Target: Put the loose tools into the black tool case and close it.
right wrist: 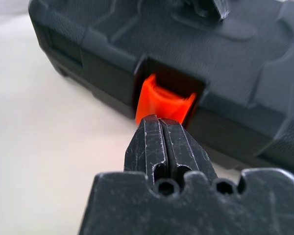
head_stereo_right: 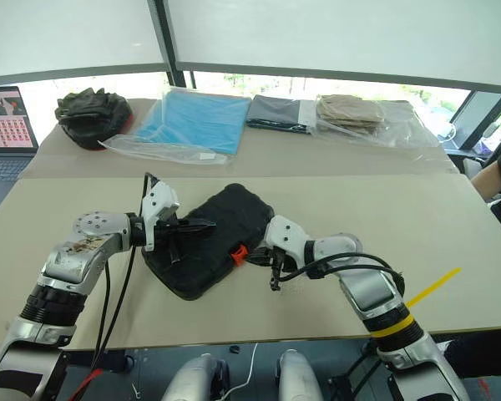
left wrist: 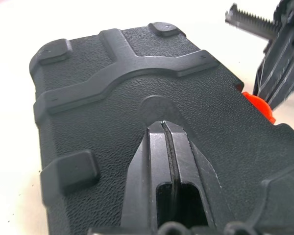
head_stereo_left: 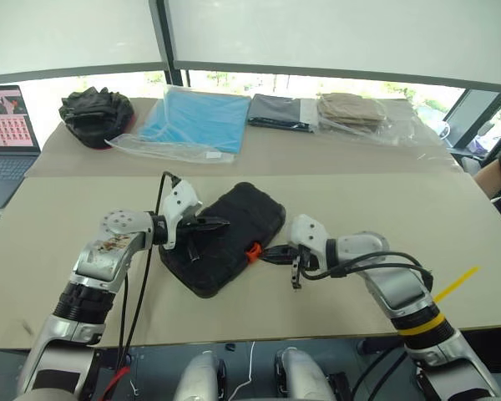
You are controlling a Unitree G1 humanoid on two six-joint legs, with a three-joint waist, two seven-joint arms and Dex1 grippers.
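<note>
Latch work at centre frame: we have the black tool case [head_stereo_left: 224,236] lying shut and flat on the tan surface [head_stereo_left: 359,200], tilted diagonally, with no loose tools to be seen on the surface around it. Our left gripper [head_stereo_left: 220,223], fingers clenched on nothing, rests its tips on the ribbed lid. Our right gripper [head_stereo_left: 268,253], fingers likewise pressed together and empty, points at the small orange latch [right wrist: 162,100] on the case's lower-right edge, tips at or just short of it.

We judge the latch not yet snapped home, since it appears to stand out from its recess. The risk lies in the push: closed tips on a small rounded tab could skid off to one side and leave it unfastened. A shove along the surface might also slide or spin the whole case toward the left of the frame, unless the left fingers bear down firmly enough. Pressing too hard on the lid's centre may flex the shell and misalign the catch.
</note>
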